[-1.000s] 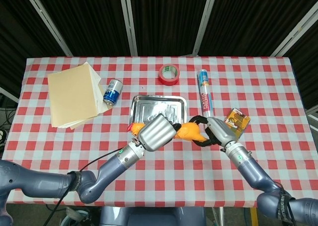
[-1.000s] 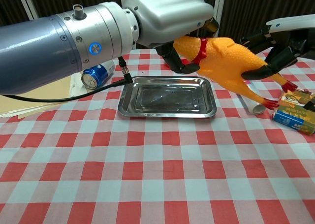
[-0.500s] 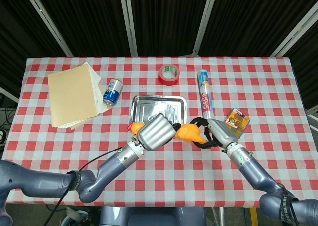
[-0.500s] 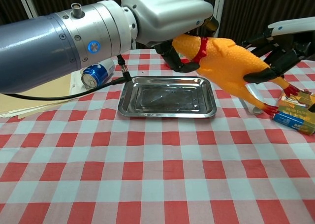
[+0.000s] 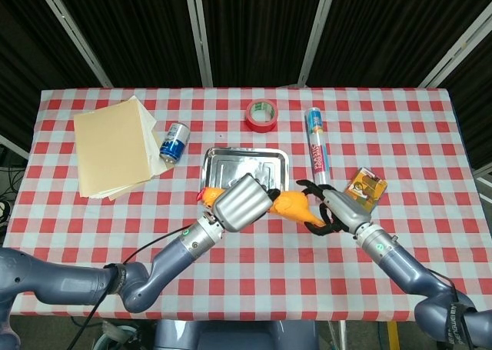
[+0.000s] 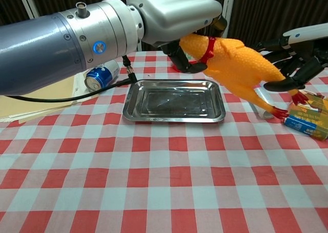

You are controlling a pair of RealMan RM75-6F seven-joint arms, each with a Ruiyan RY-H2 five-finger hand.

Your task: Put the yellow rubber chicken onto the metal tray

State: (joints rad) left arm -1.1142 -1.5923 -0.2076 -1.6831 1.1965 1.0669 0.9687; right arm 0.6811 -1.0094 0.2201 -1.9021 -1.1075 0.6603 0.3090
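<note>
Two hands meet above the table's middle: the left hand (image 6: pixel 174 10) grips the yellow rubber chicken (image 6: pixel 233 64) by its neck, aloft beside the empty, shiny, rectangular metal tray (image 6: pixel 173 102). The right hand (image 6: pixel 297 56) has fingers spread, just off the chicken's tail. Nearby lie a blue can (image 5: pixel 174 142), red tape roll (image 5: pixel 260 115), paper stack (image 5: pixel 111 146), tube (image 5: pixel 317 148) and small box (image 5: pixel 367 187).

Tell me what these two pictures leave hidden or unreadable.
- Chicken head: hidden by the left hand in the chest view.
- Left hand's fingers: mostly covered by its own shell in the head view.
- Tube print: too small, head view.
- Paper stack: cut by the chest view's left edge.
</note>
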